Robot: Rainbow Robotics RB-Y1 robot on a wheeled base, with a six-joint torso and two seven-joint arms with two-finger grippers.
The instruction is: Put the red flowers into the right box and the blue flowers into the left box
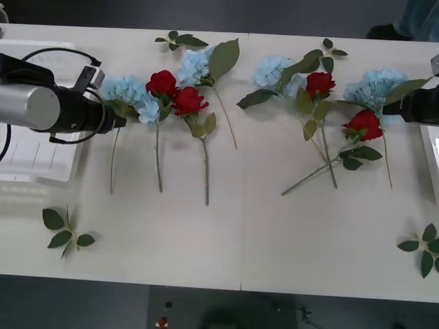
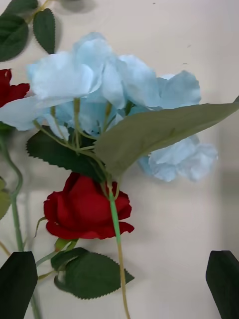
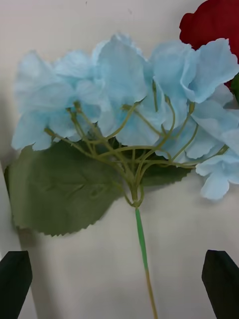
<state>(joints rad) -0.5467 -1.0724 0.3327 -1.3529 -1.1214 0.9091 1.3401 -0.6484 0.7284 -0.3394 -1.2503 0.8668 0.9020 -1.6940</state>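
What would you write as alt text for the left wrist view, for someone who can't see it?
A pale blue flower lies on the white table, its thin green stem running down between the two black fingers of the open left claw. A big green leaf spreads under the bloom, and a red flower shows at one corner.

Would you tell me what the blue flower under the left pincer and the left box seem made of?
Blue flower: likely matte fabric petals, thin with frayed-looking edges, on a smooth plastic-looking stem.
Left box: seemingly white, slightly translucent plastic, with moulded ribs on the floor.
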